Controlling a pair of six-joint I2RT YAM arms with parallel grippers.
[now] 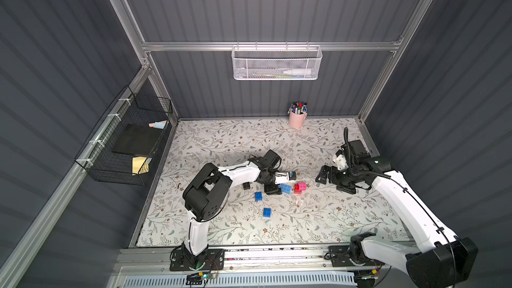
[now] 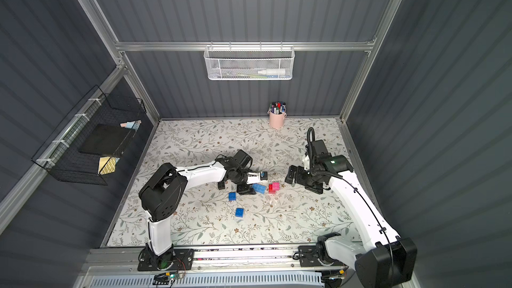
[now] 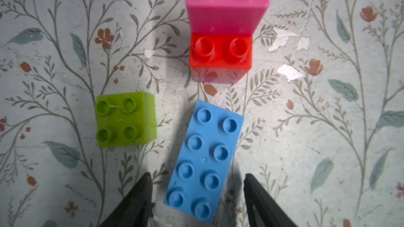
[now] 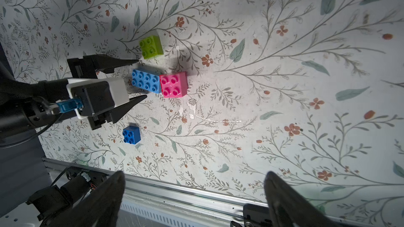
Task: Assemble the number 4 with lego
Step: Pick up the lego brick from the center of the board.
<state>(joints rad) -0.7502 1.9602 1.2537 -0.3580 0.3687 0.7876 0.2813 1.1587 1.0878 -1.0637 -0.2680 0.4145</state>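
The pink brick (image 3: 227, 7) runs off the left wrist view's edge and covers part of the red brick (image 3: 220, 51). In both top views the left arm (image 1: 238, 171) hides the green brick (image 3: 125, 120).

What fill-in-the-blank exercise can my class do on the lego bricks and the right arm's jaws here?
The pink brick is stacked on a ___ brick.
The light blue brick has ___ studs on top.
The lime green brick has ___ studs on top.
The right gripper, jaws wide apart, holds ___.
Missing words: red, eight, four, nothing.
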